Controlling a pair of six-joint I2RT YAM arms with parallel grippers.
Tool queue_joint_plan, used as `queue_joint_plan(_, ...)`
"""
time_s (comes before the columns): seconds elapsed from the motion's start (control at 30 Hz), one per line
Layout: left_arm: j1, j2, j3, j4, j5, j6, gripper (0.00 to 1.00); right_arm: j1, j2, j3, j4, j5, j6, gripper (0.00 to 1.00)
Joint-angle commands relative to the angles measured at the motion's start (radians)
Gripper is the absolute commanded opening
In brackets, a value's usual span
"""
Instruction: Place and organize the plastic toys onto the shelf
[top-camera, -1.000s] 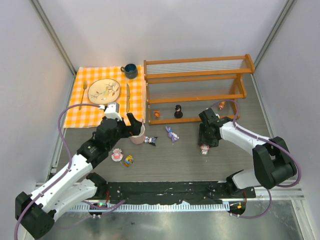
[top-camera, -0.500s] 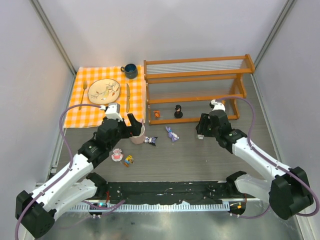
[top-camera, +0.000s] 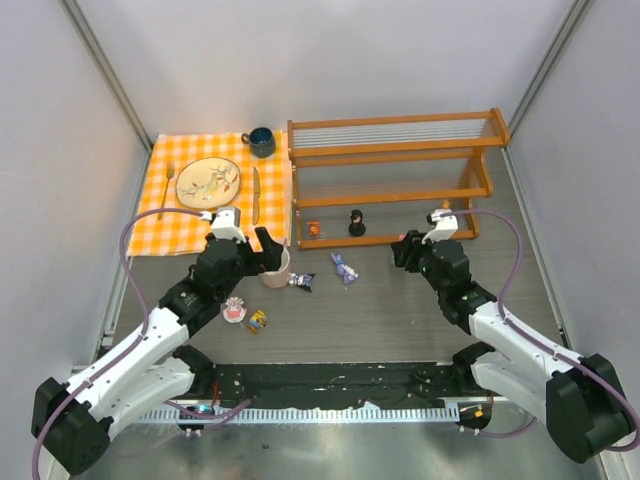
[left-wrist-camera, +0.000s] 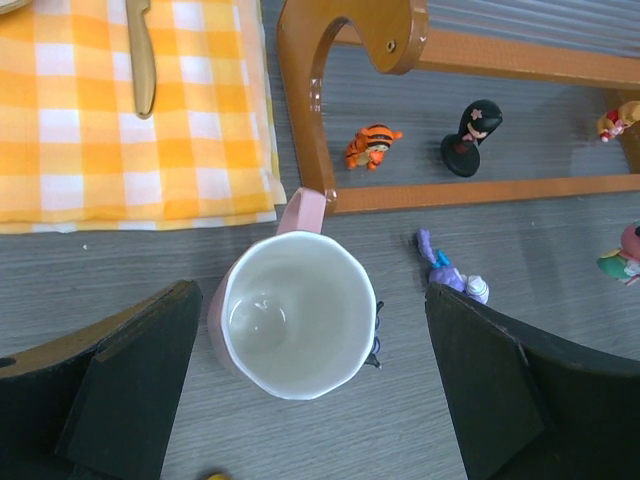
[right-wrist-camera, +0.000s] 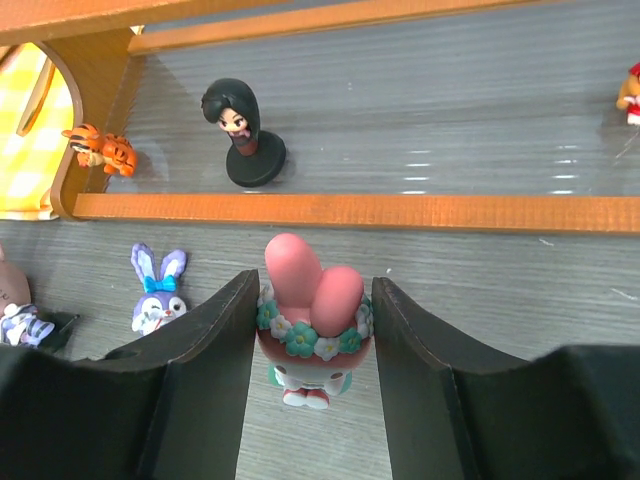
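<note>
pink-eared figurine (right-wrist-camera: 300, 285) pinched in right gripper (right-wrist-camera: 314, 300), shelf rail (right-wrist-camera: 400, 212) just ahead; left gripper (left-wrist-camera: 312, 310) spread wide, white-and-pink mug (left-wrist-camera: 232, 290) below between fingers.

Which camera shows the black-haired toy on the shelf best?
Right wrist: the black-haired toy is close, with its face and round base clear. The left wrist view shows it smaller, with hair, a pink flower and the face visible. The top view shows only a small dark figure.

Top external: high above near edge, looking steeply down over whole tabletop (top-camera: 400, 310). Left wrist: close, straight down on mug (left-wrist-camera: 295, 315). Right wrist: close, tilted down toward shelf (right-wrist-camera: 330, 210). Shared by all three: black-haired figurine (right-wrist-camera: 240, 125) on shelf's bottom level.
</note>
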Motion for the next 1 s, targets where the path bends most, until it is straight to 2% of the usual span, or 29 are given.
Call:
queue_joint_plan(0.0,-0.004,0.024,-0.008,0.111,-0.013,0.011,1.00,0.007,-0.018,-0.047,0.240,0.032,-0.051,0.01)
queue_joint_plan(0.63,-0.005,0.053,-0.034,0.200,-0.046,0.021,1.00,0.007,0.130,-0.179,0.693,0.123,-0.117,0.01)
queue_joint_plan(0.8,-0.004,0.071,-0.039,0.206,-0.128,0.035,1.00,0.008,0.189,-0.154,0.733,0.123,-0.159,0.01)
queue_joint_plan(0.97,-0.005,0.090,-0.037,0.213,-0.142,0.057,1.00,0.010,0.232,-0.139,0.768,0.123,-0.193,0.01)
